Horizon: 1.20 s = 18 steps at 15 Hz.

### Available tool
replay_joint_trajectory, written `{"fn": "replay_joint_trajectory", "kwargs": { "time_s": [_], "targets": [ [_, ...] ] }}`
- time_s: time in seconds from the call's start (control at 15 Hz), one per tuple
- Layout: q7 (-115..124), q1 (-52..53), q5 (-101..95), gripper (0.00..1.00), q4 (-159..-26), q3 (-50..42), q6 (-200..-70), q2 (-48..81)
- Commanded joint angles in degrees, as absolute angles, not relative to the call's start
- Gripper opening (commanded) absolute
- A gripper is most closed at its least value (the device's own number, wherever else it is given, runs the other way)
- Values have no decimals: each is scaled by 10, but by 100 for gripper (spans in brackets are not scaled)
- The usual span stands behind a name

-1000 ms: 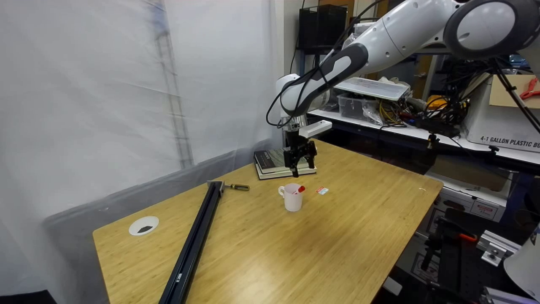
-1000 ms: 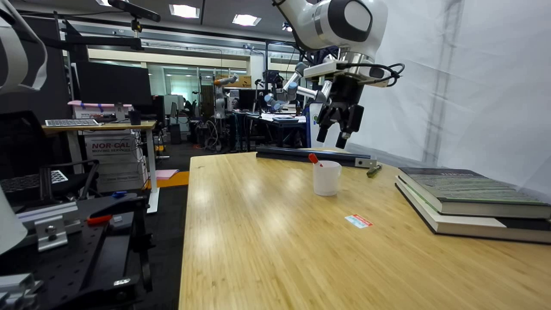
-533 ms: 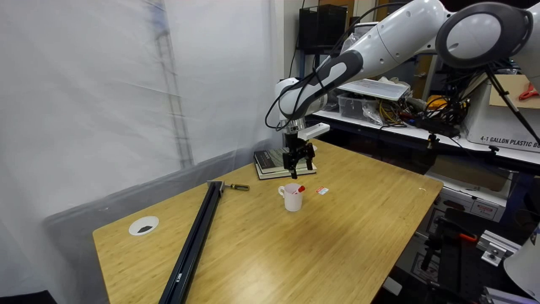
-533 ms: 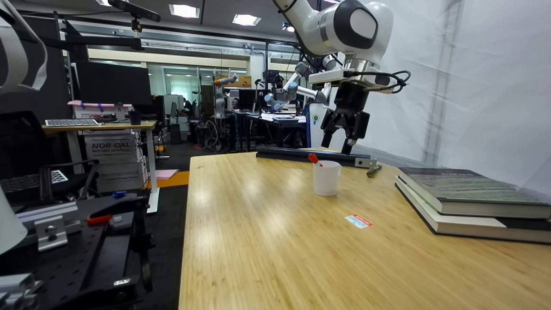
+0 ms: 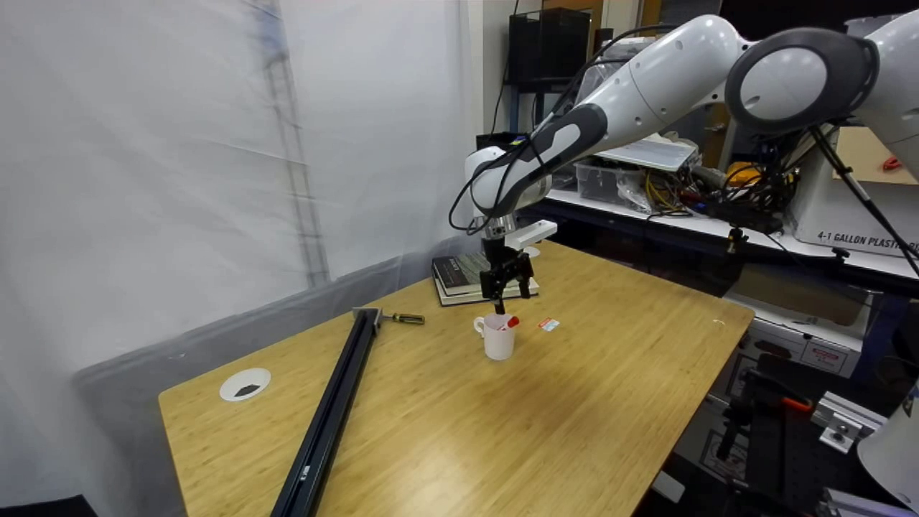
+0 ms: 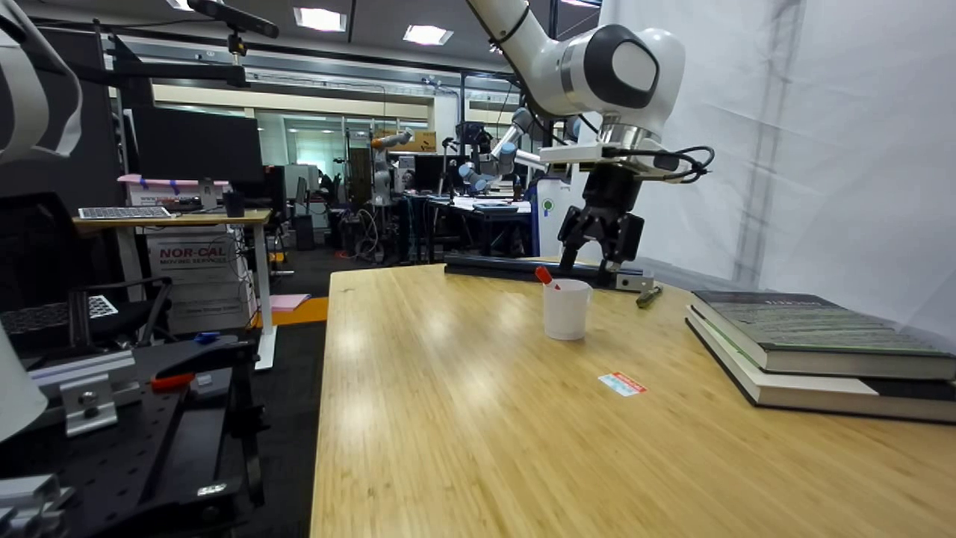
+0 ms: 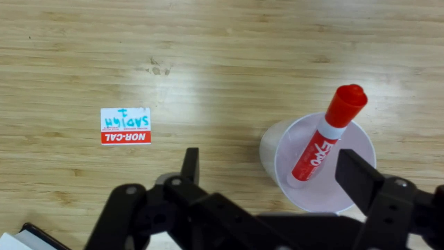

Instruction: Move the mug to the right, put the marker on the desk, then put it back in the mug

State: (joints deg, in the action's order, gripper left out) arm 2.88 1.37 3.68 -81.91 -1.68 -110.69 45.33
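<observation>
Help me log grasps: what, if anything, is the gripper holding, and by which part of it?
Nothing is held: the gripper is open, and the marker leans inside the mug, which stands upright on the desk.

One mug (image 6: 566,314), one marker (image 7: 323,139), two books (image 6: 818,332)

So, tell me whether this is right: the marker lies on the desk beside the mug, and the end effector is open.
Not quite: the marker is in the mug, leaning, not on the desk beside it, as the wrist view shows. The end effector is open, as you say.
</observation>
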Motion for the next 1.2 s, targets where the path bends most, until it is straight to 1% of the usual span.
{"fn": "replay_joint_trajectory", "kwargs": {
  "time_s": [0.0,0.87,0.93,1.0,1.13],
  "targets": [
    [16,7,25,100,-791,-11,-1093,472],
    [5,7,23,100,-754,-11,-1084,512],
    [5,8,22,75,-752,-12,-1083,514],
    [4,8,21,74,-750,-12,-1082,516],
    [3,8,20,60,-746,-12,-1082,517]
  ]
}}
